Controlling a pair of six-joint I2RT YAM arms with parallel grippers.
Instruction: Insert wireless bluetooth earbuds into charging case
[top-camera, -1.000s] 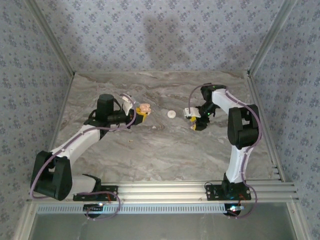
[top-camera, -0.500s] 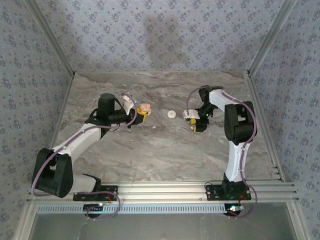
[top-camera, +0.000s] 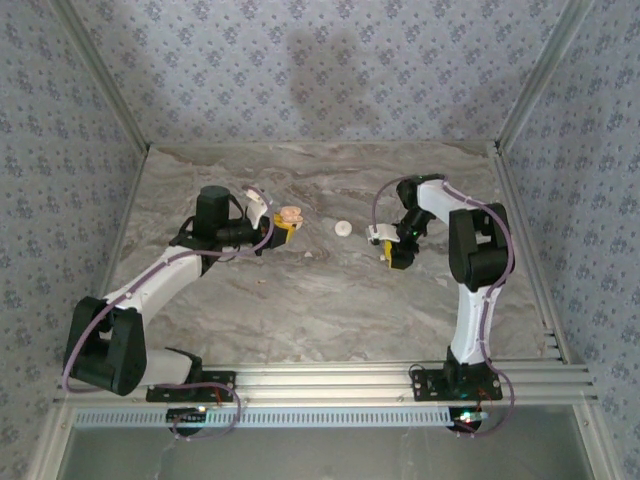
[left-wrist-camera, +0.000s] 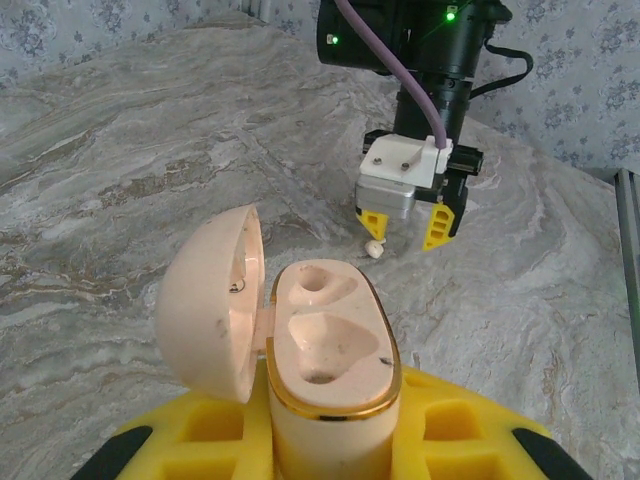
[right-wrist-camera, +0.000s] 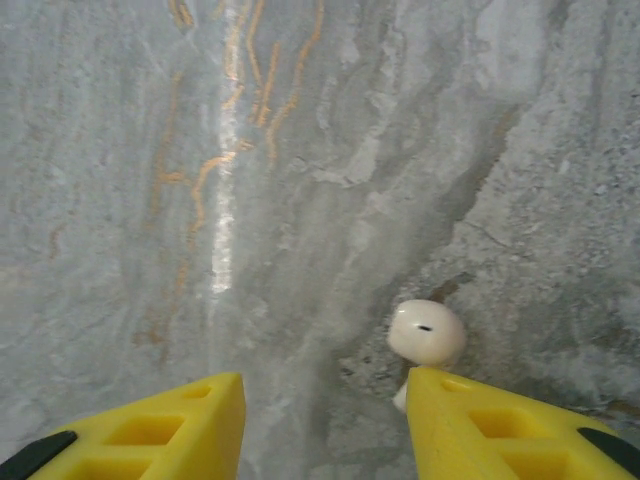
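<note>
The charging case (top-camera: 290, 215) is the reference for all positions.

1. Earbud. One earbud (right-wrist-camera: 425, 332) lies on the worktop (top-camera: 300, 300), well to the right of the charging case. In the right wrist view it rests just ahead of the right hand (right-wrist-camera: 325, 400), off-centre. It touches the tip of the finger (right-wrist-camera: 520, 430) on the right of that view and is not in the gap.

2. Right hand. The fingers stand moderately apart with bare worktop between them. Nothing is gripped, and the only contact is the earbud against that one fingertip.

3. Left hand. The left hand (top-camera: 284, 228) is clamped on the base of the charging case and holds it upright above the worktop.

4. View differences. The left wrist view shows the case's lid (left-wrist-camera: 205, 300) swung open to the left, with two moulded recesses in the gold-rimmed base. It also shows the right hand pointing down beyond the case, with the earbud under its left-side fingertip. The top external view adds a white disc (top-camera: 343, 228) lying between the charging case and the right hand.
</note>
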